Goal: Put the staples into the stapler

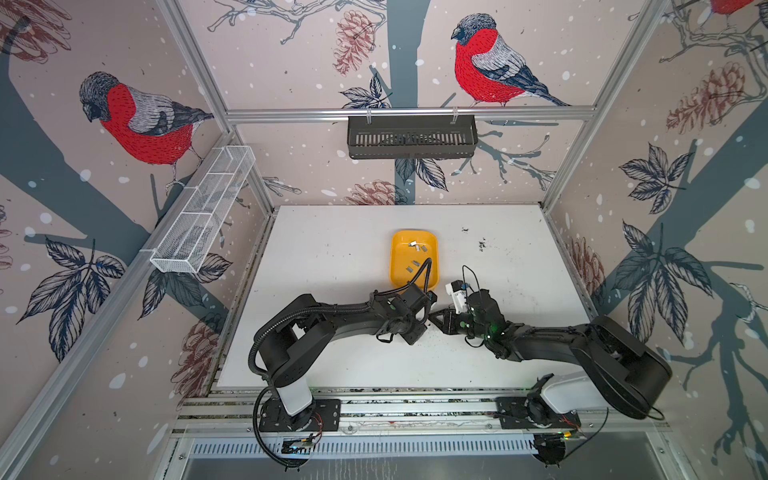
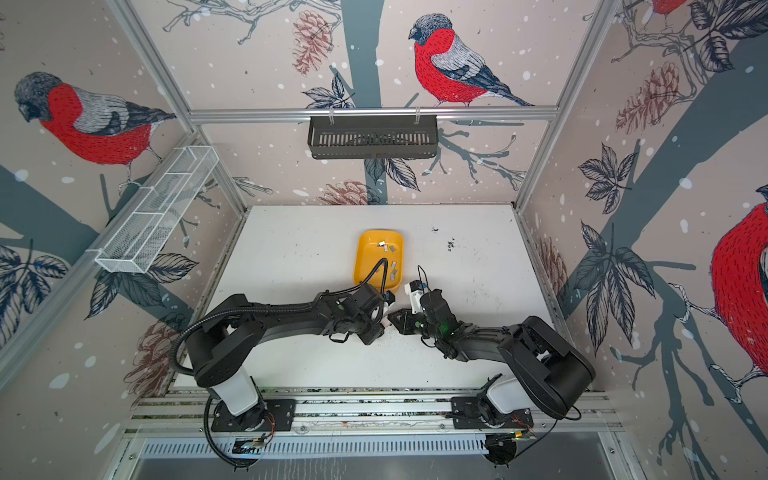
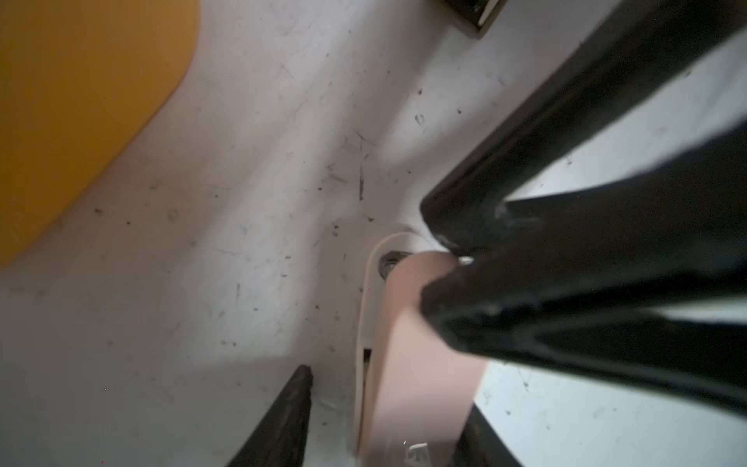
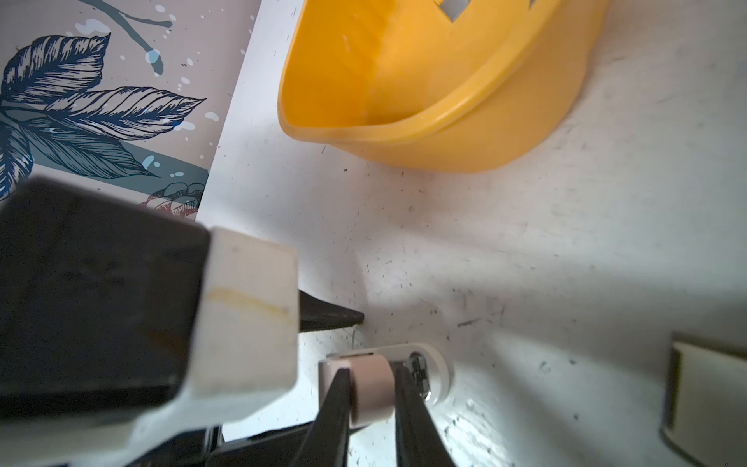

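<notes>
Beside the yellow tray [image 1: 394,262], right gripper [image 4: 371,370] is pinching the stapler [image 3: 412,323], left gripper [image 3: 388,392] straddling it open-jawed; opening it likely needs both holding.

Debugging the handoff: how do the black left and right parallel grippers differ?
Right gripper is shut on the small pink-and-white plastic stapler; left gripper is open, one finger clear of it. Right pinches its end; left straddles its body farther along. Both are black and at the stapler.

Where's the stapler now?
In the right wrist view, the stapler lies mid-table, pinched by the right gripper, just on the robot's side of the yellow tray.
</notes>
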Motion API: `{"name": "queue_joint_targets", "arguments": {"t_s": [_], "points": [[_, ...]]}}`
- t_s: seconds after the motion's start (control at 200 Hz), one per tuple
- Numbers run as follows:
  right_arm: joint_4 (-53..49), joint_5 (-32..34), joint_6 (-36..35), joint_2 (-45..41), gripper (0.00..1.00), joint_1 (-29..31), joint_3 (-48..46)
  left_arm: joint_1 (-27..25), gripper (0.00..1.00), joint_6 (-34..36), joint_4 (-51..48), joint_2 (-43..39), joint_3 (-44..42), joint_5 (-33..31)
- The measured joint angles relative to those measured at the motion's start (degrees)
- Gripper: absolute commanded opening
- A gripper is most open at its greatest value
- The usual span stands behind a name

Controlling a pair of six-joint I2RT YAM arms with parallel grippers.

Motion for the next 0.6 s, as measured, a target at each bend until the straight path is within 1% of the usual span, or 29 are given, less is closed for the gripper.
{"name": "queue_joint_targets", "arguments": {"t_s": [0.06,0.125,0.195,0.38,0.49,0.595], "points": [[-0.6,0.0,0.0,-0.5,0.23,0.0,0.2,-0.2,0.43,0.3,0.1,0.4,0.3,-0.2],[-1.6,0.0,0.0,-1.2,0.24,0.0,0.5,-0.5,0.37,0.6,0.1,0.6,0.5,-0.7],[-2.2,0.0,0.0,-1.8,0.27,0.0,0.7,-0.7,0.35,0.6,0.1,0.6,0.5,-1.6],[-4.3,0.0,0.1,-4.1,0.33,-0.2,1.0,-0.9,0.21,0.6,-0.7,-0.2,0.5,-1.6],[-5.5,0.0,0.2,-6.2,0.36,-0.7,1.0,-0.9,0.19,0.6,-1.6,-1.8,0.7,-1.4],[-7.4,-0.2,0.3,-10.3,0.40,-1.7,0.9,-0.9,0.17,0.9,-3.1,-3.9,2.0,-0.6]]}}
